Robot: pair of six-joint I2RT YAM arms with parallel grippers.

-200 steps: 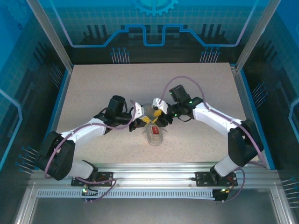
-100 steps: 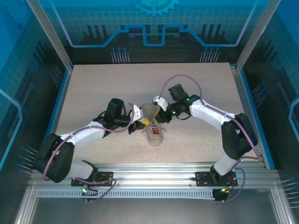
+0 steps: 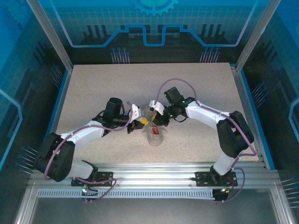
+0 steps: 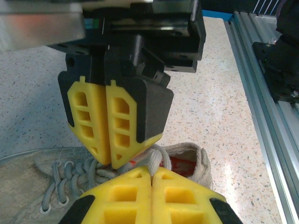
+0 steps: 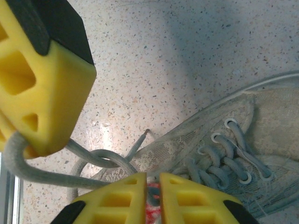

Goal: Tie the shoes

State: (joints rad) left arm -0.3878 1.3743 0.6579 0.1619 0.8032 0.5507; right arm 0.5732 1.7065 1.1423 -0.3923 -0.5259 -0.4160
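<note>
Lowered since a second ago: right arm, elbow folded in closer, with the right gripper (image 5: 153,181) brought down and drawn nearly closed over the same spot on the sneaker (image 3: 154,135). Barely shifted in the same span: left arm.

At left, seen from above: left arm stretched from the near-left corner across the speckled table (image 3: 93,84) toward the middle. Left gripper (image 4: 152,173) pressed fully closed, pads flat against each other, hanging low over the sneaker's opening. From the right wrist, a grey strand of the laces (image 5: 224,158) trailing out from under the left gripper's tips, so pinched there.

At the middle: sneaker lying flat on the table, closer to the arms' bases than to the far edge, heel end toward the bases, toe end pointing away, under both grippers. Red patch (image 4: 180,164) visible inside the heel opening. Laces threaded through the eyelets, with loose loops lying on the table beside the sneaker.

At right: right arm bent in from the near-right corner. Right gripper's pads drawn in to a thin slit, tips down among the crossed laces, just beside the left gripper's tips. Any strand caught in that slit: cannot tell.
</note>
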